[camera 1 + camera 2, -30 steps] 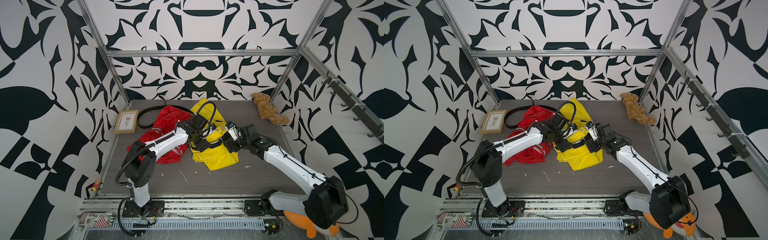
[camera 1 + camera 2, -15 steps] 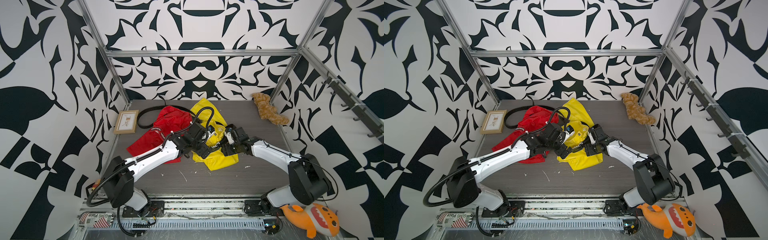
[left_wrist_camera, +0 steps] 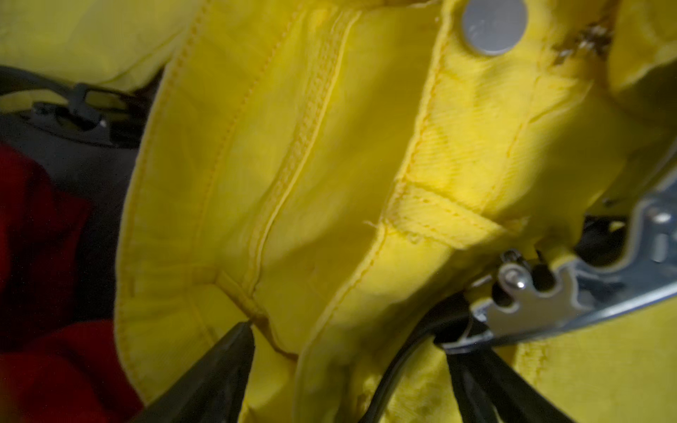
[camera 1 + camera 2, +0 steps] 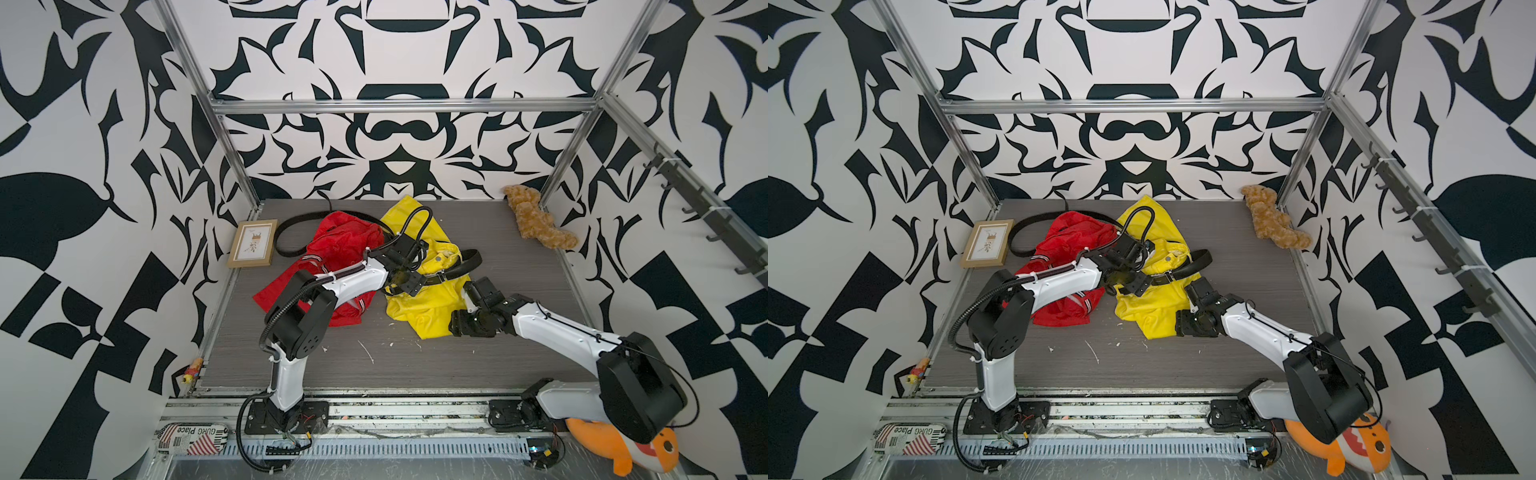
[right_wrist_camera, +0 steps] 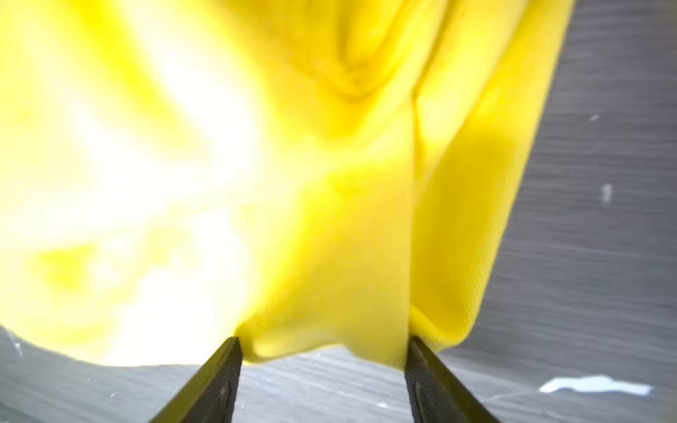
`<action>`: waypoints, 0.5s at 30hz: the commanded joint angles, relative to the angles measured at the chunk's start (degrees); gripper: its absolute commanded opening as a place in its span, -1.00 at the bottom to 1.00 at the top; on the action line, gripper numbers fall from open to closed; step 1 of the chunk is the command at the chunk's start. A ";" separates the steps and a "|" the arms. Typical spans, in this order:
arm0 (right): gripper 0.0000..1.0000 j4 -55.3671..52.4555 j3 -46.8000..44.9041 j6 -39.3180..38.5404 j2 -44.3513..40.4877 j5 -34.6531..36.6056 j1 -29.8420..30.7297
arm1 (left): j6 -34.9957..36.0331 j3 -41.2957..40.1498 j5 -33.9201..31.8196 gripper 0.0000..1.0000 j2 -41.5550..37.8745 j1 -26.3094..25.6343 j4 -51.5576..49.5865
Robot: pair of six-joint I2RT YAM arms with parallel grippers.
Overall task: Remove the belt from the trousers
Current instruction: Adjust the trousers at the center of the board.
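1. In both top views, the yellow trousers are lying mid-table, beside the red trousers. A black belt is running through the yellow waistband. The left gripper is working there, and the right gripper is reaching the leg hem.
2. Left wrist: the jaws are standing apart, straddling yellow waistband beside the buckle.
3. Right wrist: the jaws are standing apart, with a hem fold lying between the fingertips.

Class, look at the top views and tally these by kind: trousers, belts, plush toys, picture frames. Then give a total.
Trousers: 2 (red trousers, yellow trousers)
Belts: 2 (ribbed belt, smooth belt)
Plush toys: 2 (brown teddy, orange plush)
Picture frames: 1 (wooden frame)
Total: 7
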 commanded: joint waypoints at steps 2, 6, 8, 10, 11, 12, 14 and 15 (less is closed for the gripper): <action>0.51 -7.48 7.62 -2.33 -6.03 4.40 1.73 | 3.08 3.95 2.12 0.71 1.50 0.69 1.31; 0.66 -11.73 17.36 -16.36 -7.74 8.98 1.74 | 4.50 2.77 3.40 0.73 0.72 1.55 2.07; 0.70 -10.08 19.98 -25.17 -6.43 9.97 1.79 | 5.02 2.22 4.45 0.73 0.62 2.02 2.73; 0.73 -5.60 20.64 -34.99 -4.86 10.93 1.89 | 5.52 2.26 5.35 0.74 0.89 2.39 3.35; 0.75 -3.16 20.66 -39.29 -4.39 11.16 1.90 | 5.75 2.43 5.86 0.75 0.98 2.41 3.67; 0.76 0.42 19.97 -44.43 -3.90 11.09 1.91 | 6.06 2.52 6.28 0.75 1.06 2.58 4.13; 0.80 5.85 18.85 -54.66 -2.66 10.30 1.89 | 6.61 3.10 7.10 0.76 1.43 2.79 4.68; 0.81 8.19 18.36 -59.94 -1.44 10.15 1.90 | 6.68 3.60 7.62 0.76 1.81 3.06 4.70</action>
